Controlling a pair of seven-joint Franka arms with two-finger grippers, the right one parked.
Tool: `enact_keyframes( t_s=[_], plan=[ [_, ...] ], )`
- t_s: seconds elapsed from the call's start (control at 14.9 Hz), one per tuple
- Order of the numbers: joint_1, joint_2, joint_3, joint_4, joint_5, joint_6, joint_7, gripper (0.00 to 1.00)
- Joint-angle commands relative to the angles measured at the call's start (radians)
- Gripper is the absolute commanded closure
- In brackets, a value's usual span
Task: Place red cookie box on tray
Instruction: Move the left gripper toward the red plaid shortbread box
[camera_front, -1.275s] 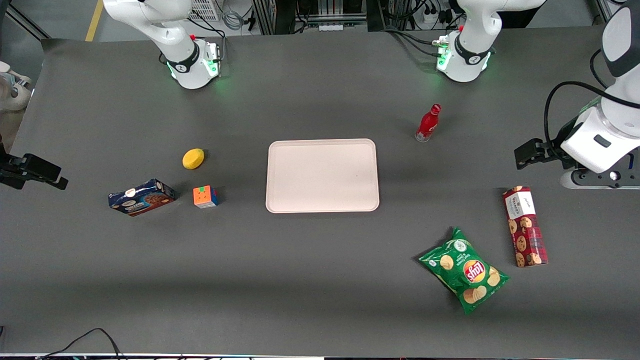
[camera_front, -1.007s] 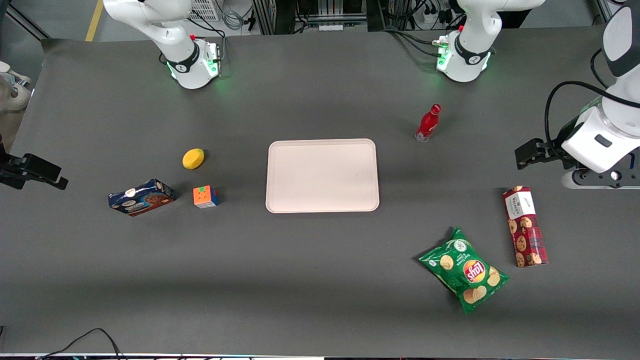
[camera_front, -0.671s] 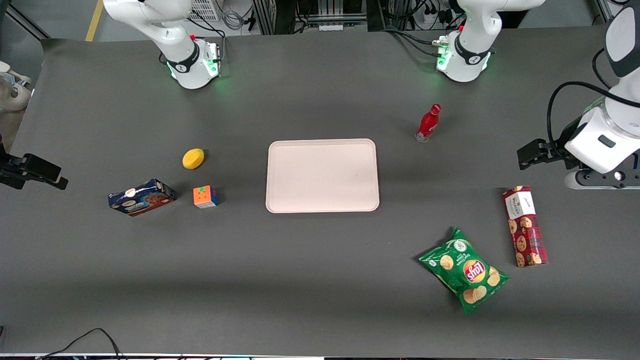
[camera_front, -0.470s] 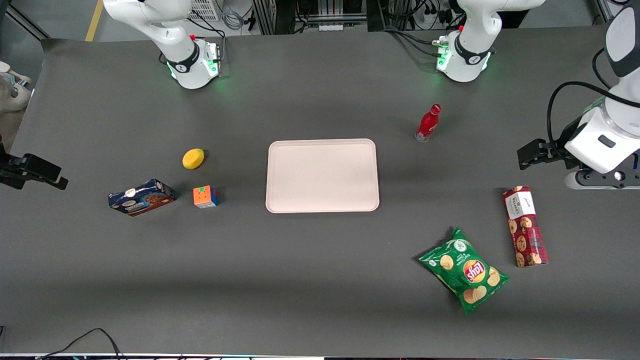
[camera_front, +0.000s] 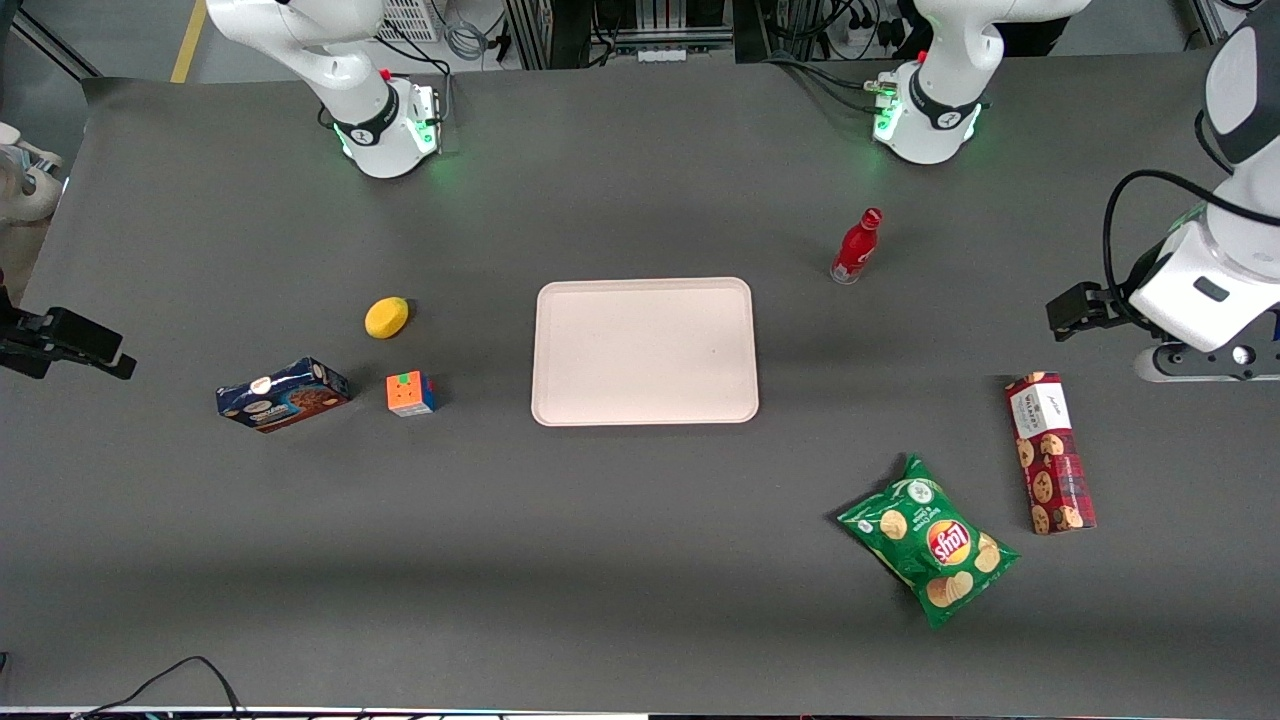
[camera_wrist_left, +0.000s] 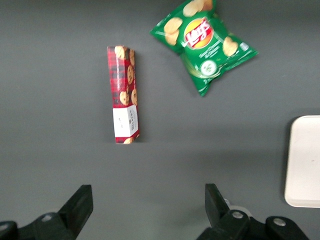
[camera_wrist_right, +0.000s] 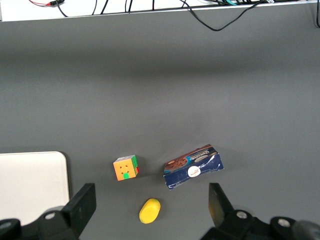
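We record: red cookie box (camera_front: 1050, 452) flat on the table (camera_front: 640, 560) toward the working arm's end, beside a Lay's chip bag (camera_front: 929, 541), well apart from the tray (camera_front: 644, 351). Gripper (camera_wrist_left: 146, 207) spread wide above the table, grasping nothing.

Even overhead light falls on the dark grey matte worktop (camera_front: 640, 560), which gives back no glare. Broad soft bands of shadow cross it nearer the front camera. The flat pale pinkish-cream tray (camera_front: 644, 351) is the brightest surface, close to washed out. Green glow from the arm bases spills onto the mat. The long dark-red tartan cookie box (camera_wrist_left: 123, 101) casts a thin soft shadow and looks slightly smeared in the left wrist view, where the open black two-finger tool (camera_wrist_left: 148, 207) shows dark, with little detail.
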Motion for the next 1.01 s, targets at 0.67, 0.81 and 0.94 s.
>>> enact_keyframes(
  t_s=[0.67, 0.81, 0.94],
  plan=[
    [0.017, 0.022, 0.176, -0.337, -0.064, 0.442, 0.234, 0.0],
    [0.022, 0.063, 0.185, -0.343, -0.085, 0.503, 0.273, 0.0],
    [0.022, 0.097, 0.204, -0.374, -0.091, 0.592, 0.29, 0.0]
  ],
)
